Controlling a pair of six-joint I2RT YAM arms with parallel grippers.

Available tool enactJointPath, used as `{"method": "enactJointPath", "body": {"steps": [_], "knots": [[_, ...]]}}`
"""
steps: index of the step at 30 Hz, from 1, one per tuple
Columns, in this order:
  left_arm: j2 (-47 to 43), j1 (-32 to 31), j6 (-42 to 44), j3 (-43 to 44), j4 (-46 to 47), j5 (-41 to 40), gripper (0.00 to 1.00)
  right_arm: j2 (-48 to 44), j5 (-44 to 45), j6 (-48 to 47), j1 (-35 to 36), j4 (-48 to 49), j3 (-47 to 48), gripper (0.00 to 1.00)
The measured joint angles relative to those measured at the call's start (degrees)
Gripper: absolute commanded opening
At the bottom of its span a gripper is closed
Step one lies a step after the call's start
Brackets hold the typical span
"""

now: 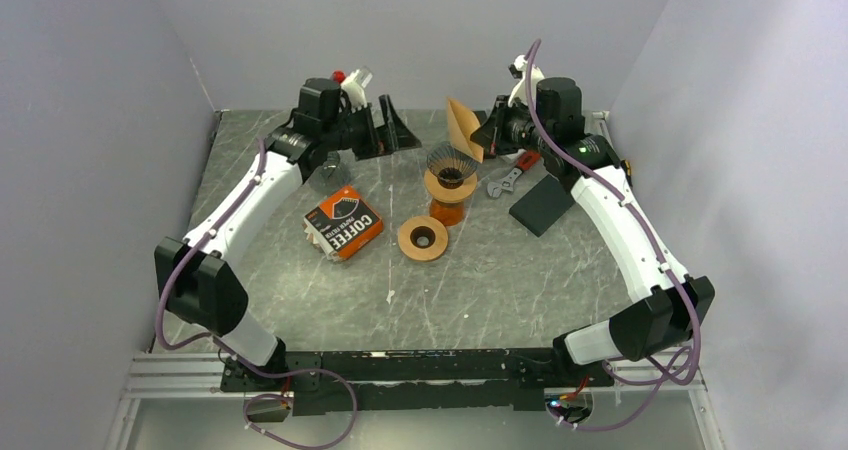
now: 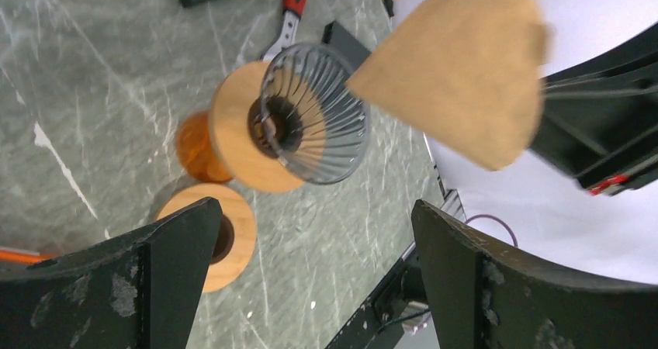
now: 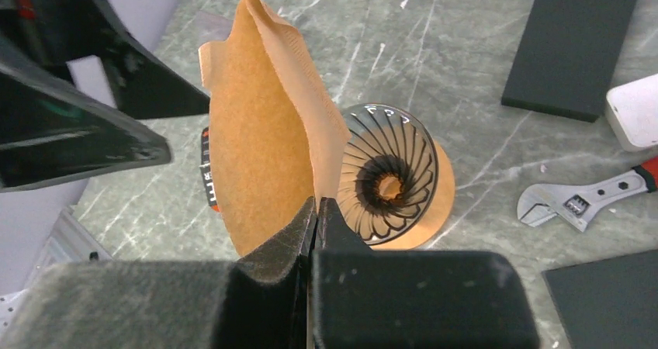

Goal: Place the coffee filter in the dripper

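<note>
The brown paper coffee filter [image 1: 462, 128] hangs in the air, pinched at its lower edge by my right gripper [image 1: 487, 131], which is shut on it. In the right wrist view the filter [image 3: 264, 139] stands just left of and above the dripper [image 3: 388, 182], with the jaws [image 3: 316, 206] pressed together on the paper. The dripper [image 1: 451, 165] is a ribbed glass cone in a wooden collar on an orange carafe [image 1: 448, 211]. My left gripper [image 1: 392, 128] is open and empty, left of the filter. In the left wrist view the filter [image 2: 465, 77] floats right of the dripper [image 2: 314, 112].
A coffee filter box [image 1: 343, 222] lies left of the dripper, and a loose wooden ring [image 1: 422, 238] lies in front of it. A red-handled wrench [image 1: 510, 175] and a black block [image 1: 541, 205] lie to the right. Grey walls close in the table.
</note>
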Motion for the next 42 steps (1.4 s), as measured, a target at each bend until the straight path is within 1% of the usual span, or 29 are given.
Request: {"method": "enactJointPath", "body": {"steps": [4,9,17,19,21,24,26,28,33,35,42], "knots": [[1.07,-3.41,0.31,7.63,-2.36,-4.68,0.99,0.0,1.84,-0.85,0.0,-1.11,-0.07,0.0],[1.38,-6.86,1.62,11.34,-3.85,-10.19,1.0,0.11,4.79,-1.99,1.18,-1.66,-0.07,0.0],[6.29,-10.36,3.28,17.27,-8.15,-15.04,1.0,0.98,14.01,-5.07,8.57,-4.46,-0.04,0.0],[7.17,-10.86,3.34,17.81,-9.22,-16.61,0.98,0.98,15.89,-5.7,9.97,-4.94,-0.02,0.0],[7.58,-11.19,3.32,17.81,-10.21,-18.05,0.93,0.98,17.51,-5.97,10.6,-4.94,-0.02,0.0],[8.11,-11.45,3.28,17.81,-10.8,-19.41,0.91,0.98,18.82,-6.01,10.88,-4.9,-0.02,0.0],[8.55,-11.54,3.3,18.08,-11.74,-20.31,0.87,0.98,19.56,-5.99,10.95,-4.9,-0.02,0.0],[9.05,-11.63,3.32,18.34,-12.41,-21.2,0.82,0.98,19.82,-5.99,10.95,-4.9,-0.02,0.0],[9.42,-11.72,4.2,18.34,-13.29,-23.65,0.78,0.98,19.87,-5.92,10.95,-4.87,-0.02,0.0],[9.46,-11.76,4.28,18.34,-13.35,-24.46,0.73,0.98,19.39,-5.88,10.95,-4.83,-0.02,0.0],[9.68,-11.76,4.24,17.9,-11.15,-23.69,0.75,0.98,16.46,-4.94,10.95,-4.35,-0.02,0.0]]}}
